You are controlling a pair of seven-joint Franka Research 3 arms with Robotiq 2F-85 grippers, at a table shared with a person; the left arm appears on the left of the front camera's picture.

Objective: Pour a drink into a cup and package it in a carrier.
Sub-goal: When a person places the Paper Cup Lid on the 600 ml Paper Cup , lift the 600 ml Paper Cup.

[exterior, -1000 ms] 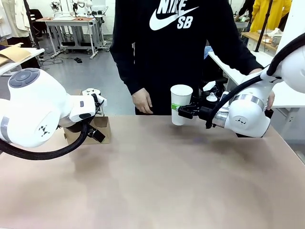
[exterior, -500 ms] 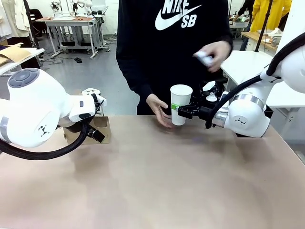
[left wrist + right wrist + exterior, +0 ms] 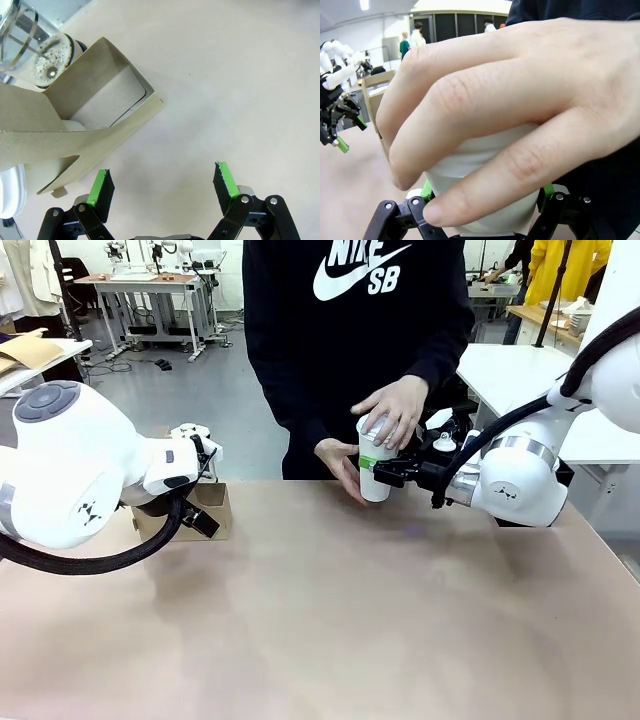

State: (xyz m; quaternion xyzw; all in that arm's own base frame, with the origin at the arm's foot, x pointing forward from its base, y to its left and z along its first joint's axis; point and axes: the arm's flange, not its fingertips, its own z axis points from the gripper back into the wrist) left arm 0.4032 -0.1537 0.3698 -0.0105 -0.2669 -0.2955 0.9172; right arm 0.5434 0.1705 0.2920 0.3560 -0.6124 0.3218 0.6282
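Note:
My right gripper (image 3: 377,473) is shut on the tall white cup (image 3: 375,487), holding it upright just above the table's far edge. The person's hand (image 3: 390,410) lies flat over the cup's top, with something white under the fingers; their other hand (image 3: 340,465) cups its lower side. In the right wrist view that hand (image 3: 495,100) hides most of the cup (image 3: 485,210) between my green pads (image 3: 426,190). The drink is hidden. My left gripper (image 3: 163,180) stands open over bare table, just beside the brown cardboard carrier (image 3: 75,130), which sits at the far left (image 3: 212,502).
A clear glass pitcher (image 3: 30,37) with metal bands stands behind the carrier. A white lidded cup (image 3: 190,433) sits in the carrier. A white table (image 3: 600,440) stands beyond the right arm. The tan tabletop (image 3: 330,620) stretches wide in front.
The person's raised hand, holding a small white piece, came down onto the cup's top. Their other hand closed in on the cup's side. Both arms stayed put.

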